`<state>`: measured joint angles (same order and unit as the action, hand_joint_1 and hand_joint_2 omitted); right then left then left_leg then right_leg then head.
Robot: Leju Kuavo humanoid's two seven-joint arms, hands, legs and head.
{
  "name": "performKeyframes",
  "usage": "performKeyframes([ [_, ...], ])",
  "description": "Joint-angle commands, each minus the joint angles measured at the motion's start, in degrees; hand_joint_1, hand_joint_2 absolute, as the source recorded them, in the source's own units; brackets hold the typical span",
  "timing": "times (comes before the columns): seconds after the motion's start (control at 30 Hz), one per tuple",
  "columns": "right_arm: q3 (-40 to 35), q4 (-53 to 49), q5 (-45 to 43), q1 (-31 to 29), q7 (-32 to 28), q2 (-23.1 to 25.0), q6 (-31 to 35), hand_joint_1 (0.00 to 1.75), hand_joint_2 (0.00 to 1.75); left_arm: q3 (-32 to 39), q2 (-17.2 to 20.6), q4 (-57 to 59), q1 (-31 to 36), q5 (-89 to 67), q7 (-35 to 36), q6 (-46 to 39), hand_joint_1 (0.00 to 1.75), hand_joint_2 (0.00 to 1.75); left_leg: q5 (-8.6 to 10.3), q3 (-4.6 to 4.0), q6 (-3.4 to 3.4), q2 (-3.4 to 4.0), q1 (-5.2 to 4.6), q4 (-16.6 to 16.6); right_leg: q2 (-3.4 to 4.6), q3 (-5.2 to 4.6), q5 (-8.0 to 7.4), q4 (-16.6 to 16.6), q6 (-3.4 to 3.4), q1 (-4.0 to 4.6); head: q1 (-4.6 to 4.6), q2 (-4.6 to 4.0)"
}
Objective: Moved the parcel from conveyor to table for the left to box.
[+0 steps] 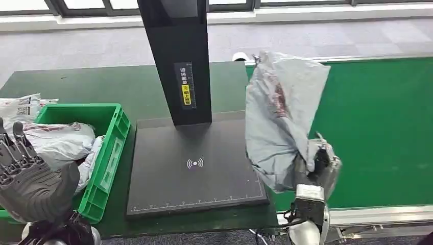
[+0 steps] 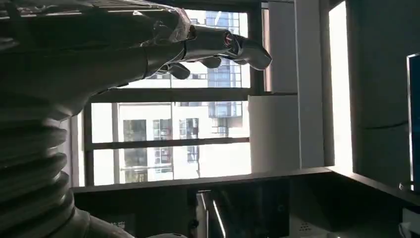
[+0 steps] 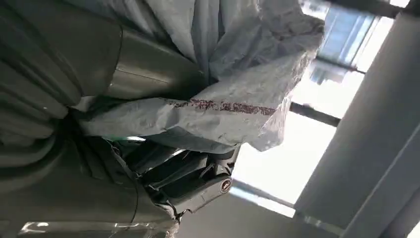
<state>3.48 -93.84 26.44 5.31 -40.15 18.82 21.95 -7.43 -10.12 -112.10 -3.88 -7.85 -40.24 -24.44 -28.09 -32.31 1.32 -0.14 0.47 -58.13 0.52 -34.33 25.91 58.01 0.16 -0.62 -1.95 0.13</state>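
While its right hand [image 1: 317, 166] clutches a grey parcel [image 1: 280, 117] by the lower corner, a humanoid robot carries it from the green conveyor [image 1: 378, 127] toward the black scanner plate [image 1: 194, 166].

The parcel stands upright above the hand, just right of the plate's edge, over the seam between the conveyor and the dark green bench [image 1: 112, 87]. The step looks best done by swinging it fully over the plate and lowering it flat before letting go. Left of the plate, the left hand [image 1: 30, 178] waits with fingers spread and holding nothing, by a green crate [image 1: 110, 153] of parcels.
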Motion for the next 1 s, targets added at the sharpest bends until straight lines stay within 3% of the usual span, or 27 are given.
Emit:
performKeyframes([
  [0.03, -10.37, 12.93, 1.60, -5.30, 0.56, -2.11, -2.88, 1.75, 1.75, -1.72, 2.08, 3.25, 1.44, 0.36, 0.24, 0.29, 0.00, 1.75, 0.11, 0.19, -0.02, 0.10, 0.02, 0.20, 0.03, 0.09, -0.14, -0.21, -0.04, 0.04, 0.02, 0.00],
  [0.17, -10.48, 13.52, 1.70, -5.36, 0.57, -2.41, -3.30, 1.75, 1.75, -1.87, 2.12, 3.33, 1.47, 0.32, 0.24, 0.24, 0.00, 1.75, 0.12, 0.63, -0.04, -0.07, 0.02, 0.20, -0.10, 0.23, -0.06, -0.23, -0.02, 0.04, 0.00, 0.00],
  [0.27, -12.09, 20.56, 1.28, -8.12, 1.79, -2.22, -7.96, 1.75, 1.75, -2.51, 2.19, 4.26, 1.98, 0.46, 0.24, 0.39, 0.00, 1.75, 0.12, 0.66, -0.03, 0.02, 0.00, 0.22, -0.03, 0.22, -0.09, -0.23, -0.02, 0.01, 0.00, 0.00],
  [0.5, -12.97, 34.34, 3.53, -15.87, 1.27, -1.49, -6.58, 1.75, 1.75, -3.45, 1.91, 6.13, 3.34, 0.56, 0.24, 0.85, 0.00, 1.75, 0.14, 0.54, 0.01, 0.02, -0.01, 0.14, -0.01, 0.09, -0.12, -0.13, -0.03, 0.01, 0.00, 0.00],
  [0.67, -11.26, 45.42, 11.10, -20.22, 6.29, -1.21, 6.52, 1.73, 1.75, -3.62, 1.62, 8.45, 4.67, 0.97, 0.24, 1.75, 0.00, 1.75, 0.21, 0.63, 0.01, -0.03, 0.00, 0.24, -0.08, 0.19, -0.19, -0.26, -0.07, 0.02, 0.00, 0.00],
  [0.77, -11.26, 45.42, 11.10, -20.22, 6.29, -1.21, 6.52, 1.69, 1.75, -3.62, 1.62, 8.45, 4.67, 0.97, 0.24, 1.75, 0.00, 1.75, 0.17, 0.56, 0.02, -0.10, 0.00, 0.11, -0.11, 0.13, -0.10, -0.12, -0.06, 0.02, 0.00, 0.00],
  [0.8, -10.37, 47.60, 11.44, -20.81, 6.08, -0.91, 9.67, 1.13, 1.75, -3.84, 1.70, 8.83, 4.92, 0.93, 0.24, 1.51, 0.00, 1.75, 0.20, 0.62, 0.01, -0.10, -0.01, 0.19, -0.13, 0.19, -0.12, -0.20, -0.06, 0.02, 0.00, 0.00],
  [0.83, -9.83, 48.98, 11.06, -21.28, 6.42, -0.70, 10.11, 0.00, 1.75, -3.98, 1.69, 8.98, 5.03, 0.97, 0.24, 1.43, 0.00, 1.75, 0.16, 0.55, 0.02, -0.13, 0.00, 0.08, -0.14, 0.13, -0.08, -0.10, -0.05, 0.01, 0.00, 0.00],
  [1.0, -8.18, 54.56, 11.32, -23.10, 6.31, -1.25, 13.34, 0.00, 1.75, -4.52, 1.53, 10.06, 5.67, 0.82, 0.24, 1.07, 0.00, 1.75, 0.21, 0.61, 0.01, -0.15, -0.02, 0.20, -0.19, 0.19, -0.13, -0.21, -0.06, 0.01, 0.00, 0.00],
])
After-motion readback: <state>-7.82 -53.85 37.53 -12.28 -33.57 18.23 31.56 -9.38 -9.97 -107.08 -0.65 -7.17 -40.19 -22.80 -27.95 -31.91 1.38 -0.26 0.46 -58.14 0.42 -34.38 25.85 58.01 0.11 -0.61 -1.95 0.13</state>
